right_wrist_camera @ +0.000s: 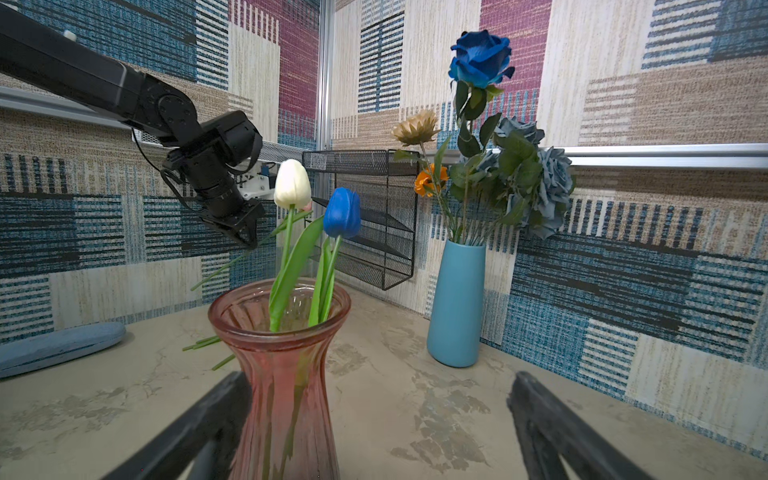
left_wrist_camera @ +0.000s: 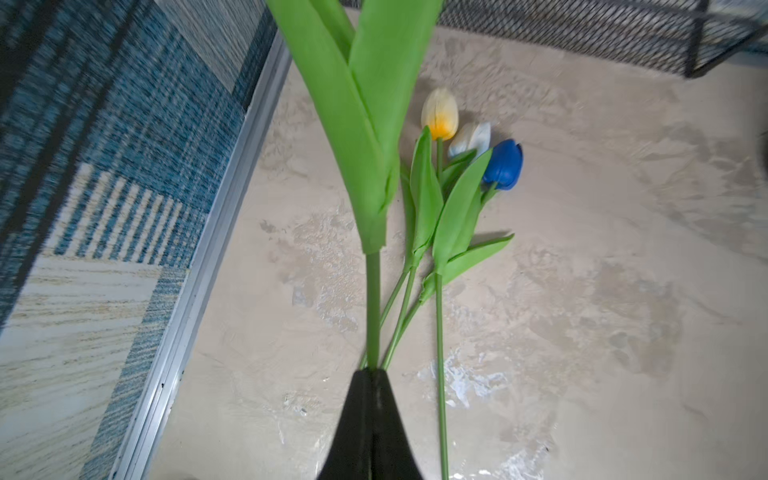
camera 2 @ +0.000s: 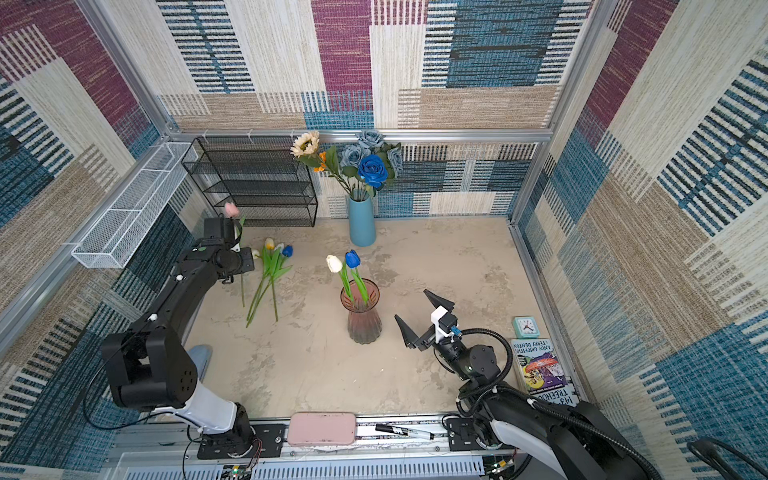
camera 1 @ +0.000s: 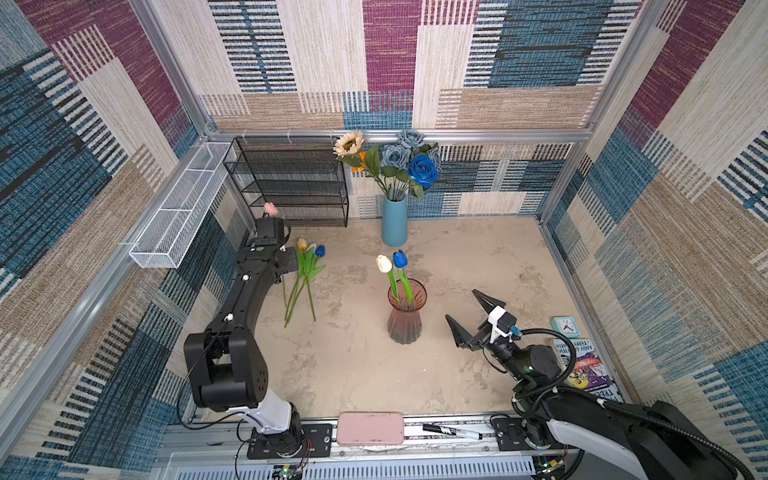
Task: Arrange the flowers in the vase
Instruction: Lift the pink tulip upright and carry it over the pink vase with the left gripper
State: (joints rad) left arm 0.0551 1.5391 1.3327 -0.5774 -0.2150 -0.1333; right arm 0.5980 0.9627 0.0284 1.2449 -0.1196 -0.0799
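A pink glass vase point(camera 1: 406, 320) point(camera 2: 360, 320) point(right_wrist_camera: 286, 361) stands mid-table and holds a white tulip point(camera 1: 384, 263) and a blue tulip point(camera 1: 400, 258). My left gripper point(left_wrist_camera: 372, 374) point(right_wrist_camera: 249, 239) is shut on the stem of a pink tulip point(camera 1: 271, 208) point(camera 2: 231, 209), lifted above the table's left side. Below it, three tulips lie on the table: yellow point(left_wrist_camera: 439, 112), pale blue-white point(left_wrist_camera: 471, 139) and blue point(left_wrist_camera: 505, 164). My right gripper point(camera 1: 462, 305) point(camera 2: 411, 305) point(right_wrist_camera: 380, 395) is open and empty, just right of the vase and apart from it.
A blue vase point(camera 1: 394, 222) with roses and a cream sunflower point(camera 1: 349, 144) stands at the back wall. A black mesh shelf point(camera 1: 291, 183) and a white wire basket point(camera 1: 178, 216) sit back left. A clock point(camera 1: 564, 326) and books point(camera 1: 582, 365) lie right; a pink case point(camera 1: 370, 428) and a marker point(camera 1: 453, 432) lie in front.
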